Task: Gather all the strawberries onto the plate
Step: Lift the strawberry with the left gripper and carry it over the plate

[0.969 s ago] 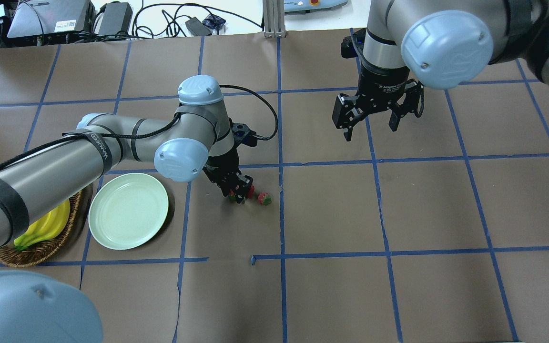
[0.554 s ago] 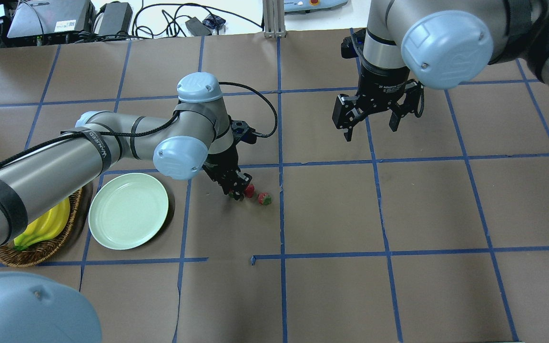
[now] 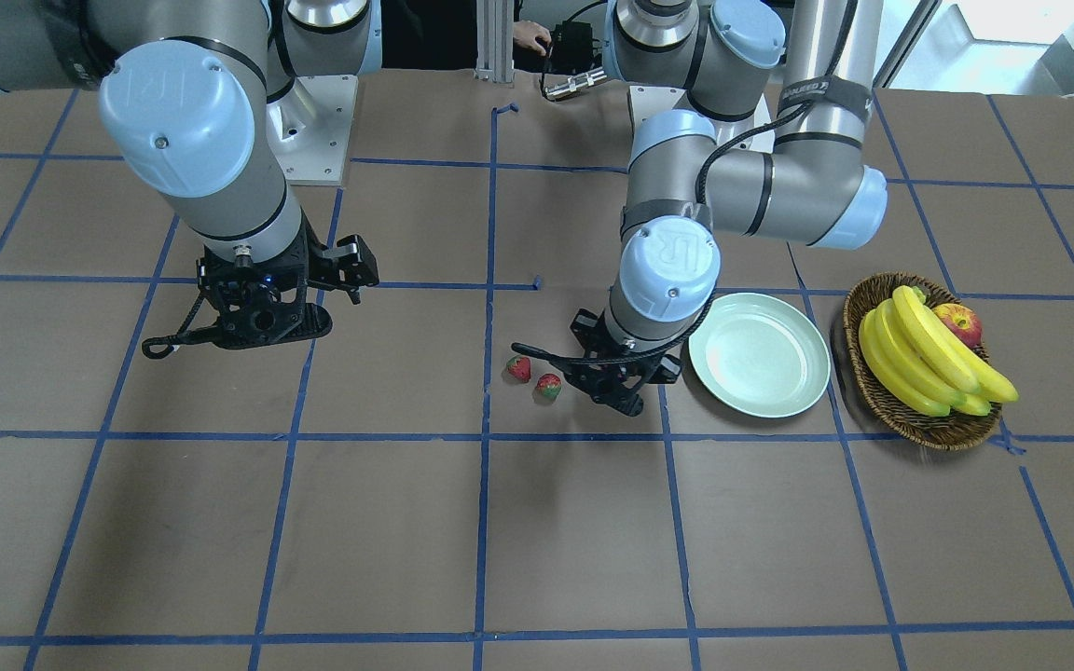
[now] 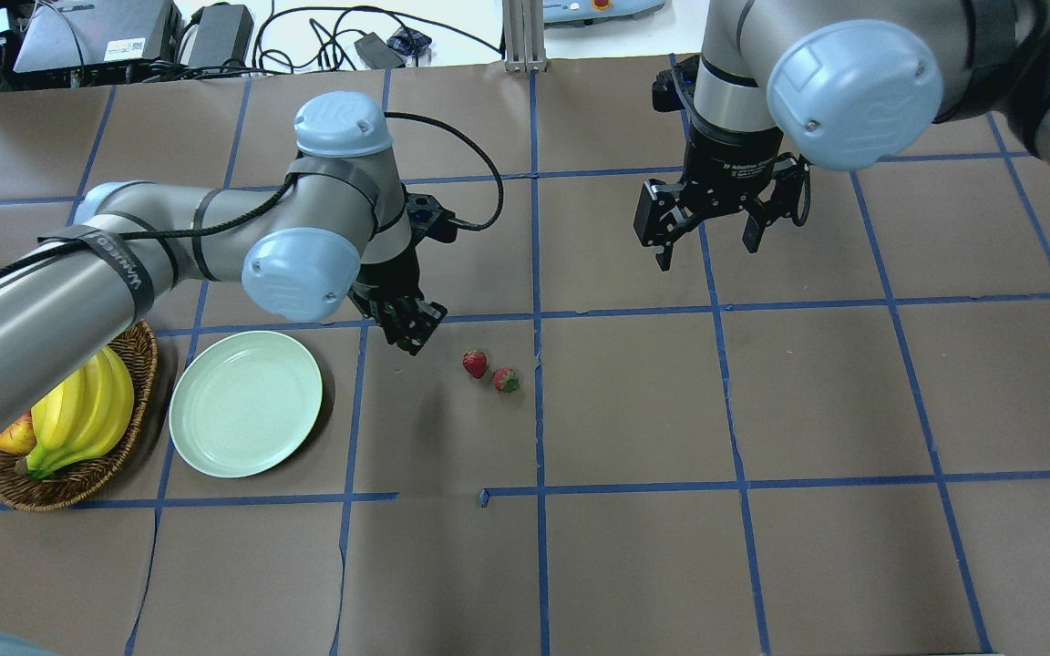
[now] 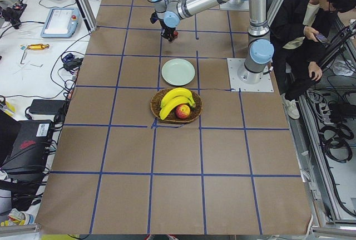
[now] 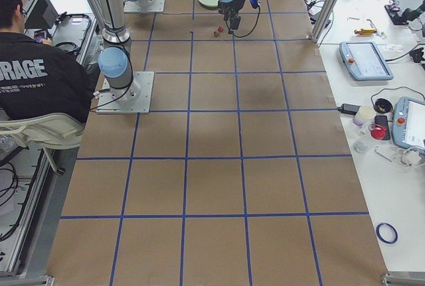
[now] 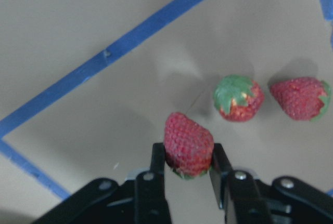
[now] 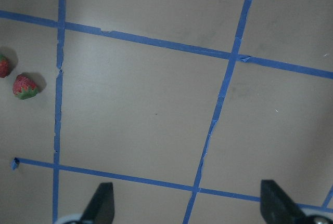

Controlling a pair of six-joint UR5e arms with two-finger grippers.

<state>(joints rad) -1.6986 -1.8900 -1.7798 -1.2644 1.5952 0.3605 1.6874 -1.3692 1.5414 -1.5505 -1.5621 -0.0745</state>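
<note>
In the left wrist view a red strawberry (image 7: 188, 148) is pinched between the fingers of my left gripper (image 7: 188, 164), lifted off the paper. Two more strawberries (image 4: 475, 363) (image 4: 506, 380) lie on the table just right of that gripper (image 4: 412, 335); from the front they show as strawberries (image 3: 519, 368) (image 3: 548, 386). The pale green plate (image 4: 245, 403) sits bare to the gripper's lower left. My right gripper (image 4: 707, 239) hangs open over the far right half, holding nothing.
A wicker basket (image 4: 69, 483) with bananas (image 4: 83, 415) and an apple (image 4: 13, 435) stands left of the plate. Blue tape lines grid the brown paper. A person sits beside the robot base in the side views.
My left gripper has risen from the strawberry cluster and shifted left toward the plate with one strawberry in it; two stay on the table. The right arm is unchanged.
</note>
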